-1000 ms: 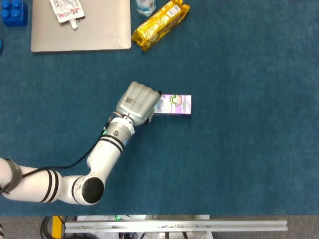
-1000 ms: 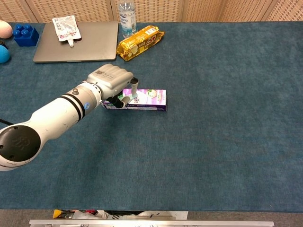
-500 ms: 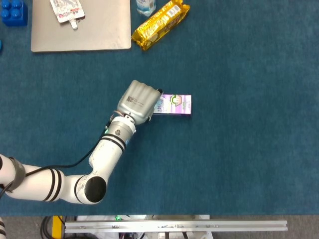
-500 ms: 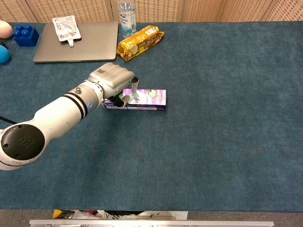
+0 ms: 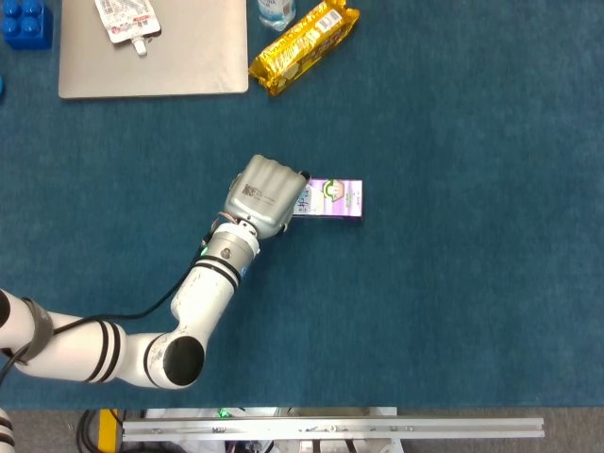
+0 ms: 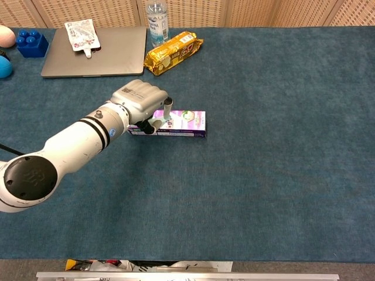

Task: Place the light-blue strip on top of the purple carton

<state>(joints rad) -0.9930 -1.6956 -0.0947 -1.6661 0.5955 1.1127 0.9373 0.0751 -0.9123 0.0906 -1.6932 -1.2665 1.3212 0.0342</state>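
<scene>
The purple carton lies flat in the middle of the blue table. My left hand hovers over the carton's left end and hides it. Between its thumb and a finger it pinches the light-blue strip, of which only a small pale piece shows above the carton's top; in the head view a sliver of the light-blue strip peeks out at the hand's right edge. Whether the strip touches the carton I cannot tell. My right hand is in neither view.
A grey laptop with a white pouch on it lies at the back left. Beside it are a yellow snack pack and a water bottle. Blue blocks sit at the far left.
My left hand has stayed over the carton's left end, still holding the strip. The carton has not moved.
</scene>
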